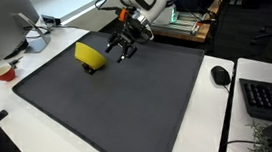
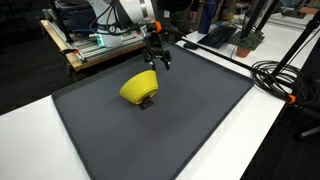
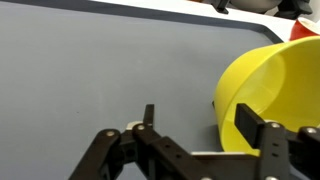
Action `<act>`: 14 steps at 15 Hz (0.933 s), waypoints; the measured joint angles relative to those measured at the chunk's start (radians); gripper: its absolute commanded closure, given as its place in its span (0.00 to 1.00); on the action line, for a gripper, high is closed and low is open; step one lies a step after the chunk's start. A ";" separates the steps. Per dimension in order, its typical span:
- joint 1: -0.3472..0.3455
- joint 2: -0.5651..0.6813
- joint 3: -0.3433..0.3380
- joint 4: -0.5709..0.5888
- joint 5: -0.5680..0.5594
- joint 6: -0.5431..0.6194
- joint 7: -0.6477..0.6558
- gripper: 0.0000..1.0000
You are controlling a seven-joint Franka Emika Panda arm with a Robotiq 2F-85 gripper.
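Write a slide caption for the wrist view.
Open gripper close beside a yellow bowl on a grey mat.

Your white table (image 1: 42,140) carries a dark grey mat (image 1: 129,107). On the mat, toward its far edge, a yellow bowl (image 1: 90,55) lies tilted. Just off the mat you have a black mouse (image 1: 220,75) and a keyboard (image 1: 271,98).

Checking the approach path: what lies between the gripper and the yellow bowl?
Nothing but a short strip of bare dark mat, seen in an exterior view between the gripper and the yellow bowl.
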 measured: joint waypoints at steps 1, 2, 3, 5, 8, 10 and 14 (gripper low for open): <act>0.006 0.002 0.004 0.006 0.000 0.000 0.001 0.23; 0.008 0.005 0.005 0.010 0.001 -0.001 0.003 0.19; 0.008 0.009 0.005 0.014 0.001 -0.003 0.008 0.13; 0.004 0.019 0.000 0.015 0.001 -0.010 0.030 0.00; -0.008 0.029 -0.005 0.014 0.001 -0.011 0.112 0.00; -0.009 0.029 -0.002 0.009 0.001 -0.011 0.193 0.00; -0.019 0.031 -0.001 -0.003 0.002 -0.011 0.322 0.00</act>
